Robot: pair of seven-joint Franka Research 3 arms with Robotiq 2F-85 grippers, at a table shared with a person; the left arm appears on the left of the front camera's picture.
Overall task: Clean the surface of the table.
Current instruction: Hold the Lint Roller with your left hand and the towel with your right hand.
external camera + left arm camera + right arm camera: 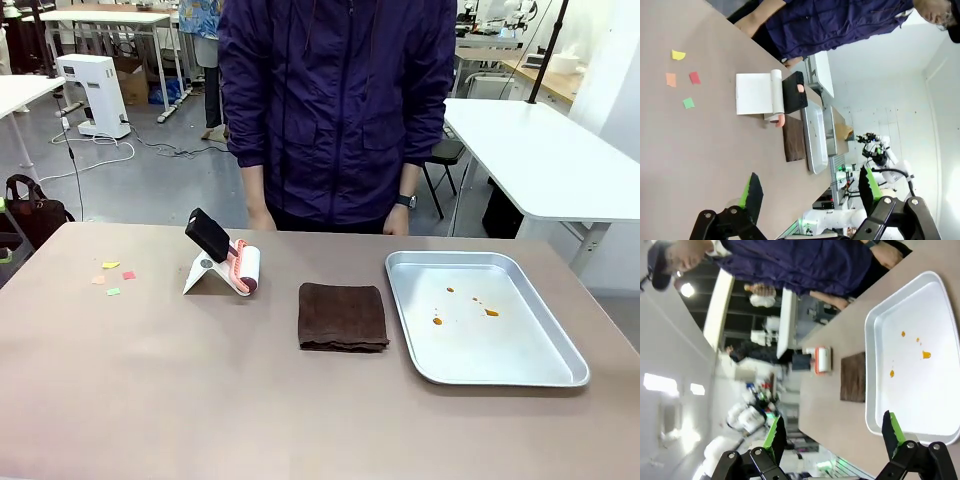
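Dipping behind table [120,400] edge: person's hands [259,217]

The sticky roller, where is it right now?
In the front view the sticky roller is propped on its white stand on the left half of the table, between the coloured paper scraps on its left and the folded brown cloth on its right.

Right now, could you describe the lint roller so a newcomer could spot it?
On the large brown-tan table, look just left of the folded dark brown cloth. The white lint roller with pink trim and a black handle leans on a white stand; unlike the flat cloth and the coloured paper scraps farther left, it rises off the tabletop.
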